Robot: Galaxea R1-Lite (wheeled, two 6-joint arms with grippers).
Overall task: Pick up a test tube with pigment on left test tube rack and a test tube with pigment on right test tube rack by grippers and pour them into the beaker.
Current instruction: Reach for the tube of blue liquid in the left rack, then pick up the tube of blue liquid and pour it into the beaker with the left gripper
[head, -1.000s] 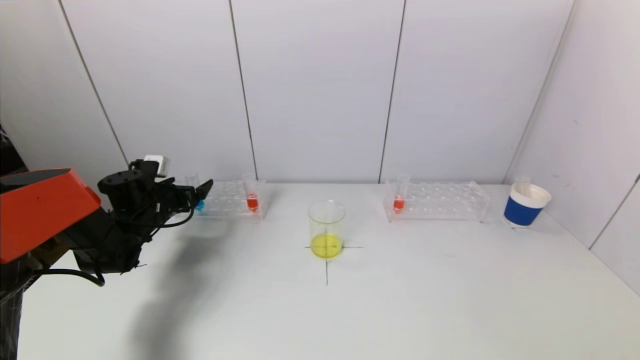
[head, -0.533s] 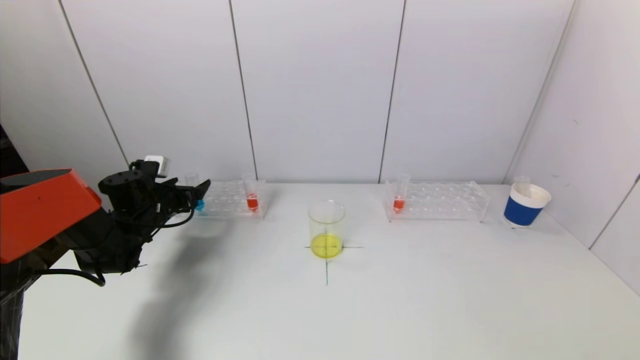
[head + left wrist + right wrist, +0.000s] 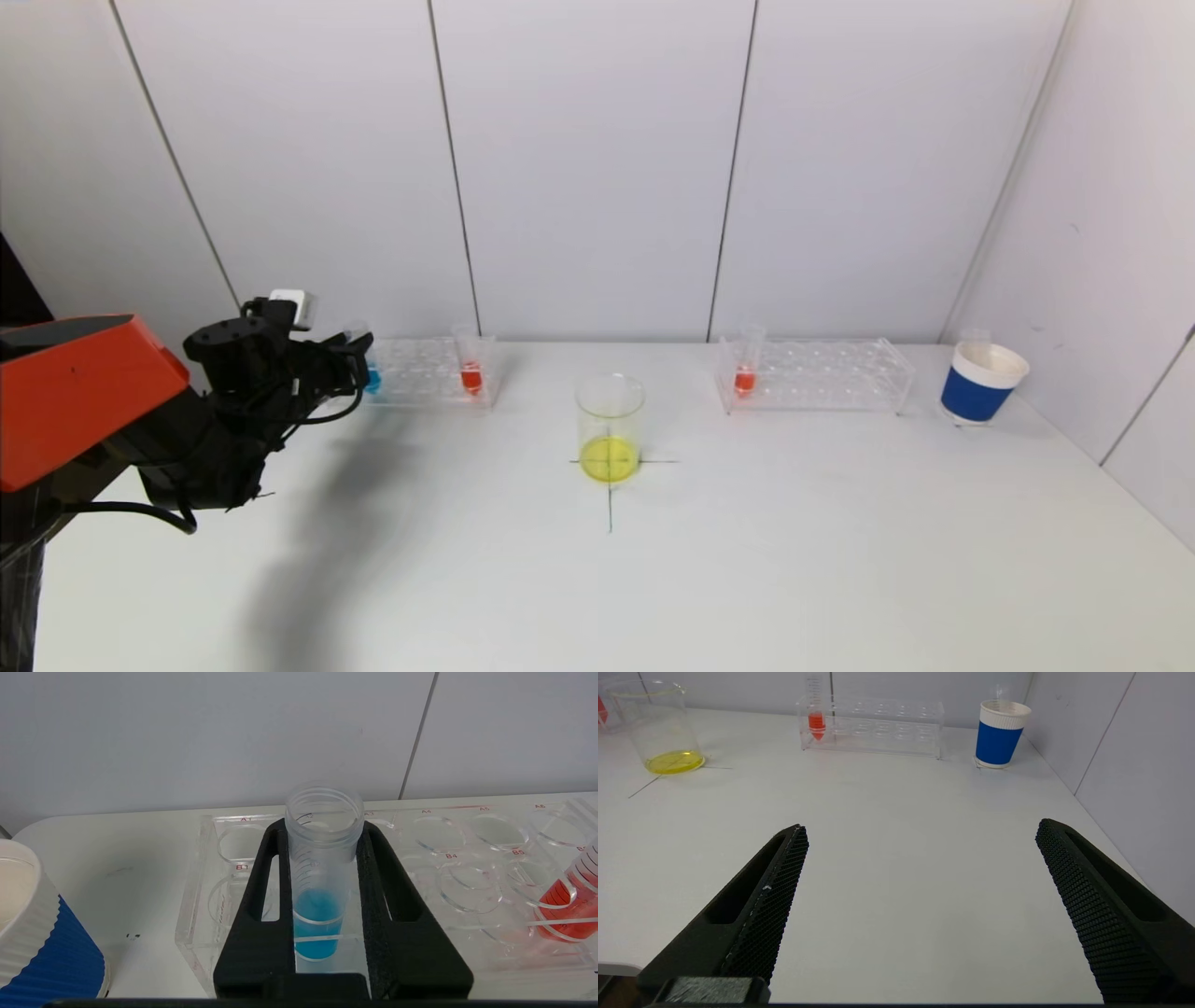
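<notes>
Standing upright in the left test tube rack (image 3: pixel 448 896), the blue-pigment test tube (image 3: pixel 322 868) keeps its long axis vertical, open mouth up and pigment settled at the bottom. The left gripper (image 3: pixel 323 858) is clamped on it, one black finger pressed against each side of the tube, near the rack's left end. A red-pigment test tube (image 3: pixel 470 359) stands at the same rack's right end. On the right test tube rack (image 3: pixel 822 373) another red-pigment tube (image 3: pixel 746 364) stands upright at its left end. The beaker (image 3: pixel 610 425), holding yellow liquid, sits between the racks on a cross mark. The right gripper (image 3: pixel 920 905) hangs above bare table with its fingers spread wide. A second ago the left gripper's fingers stood apart around the blue tube; now they have closed onto it.
</notes>
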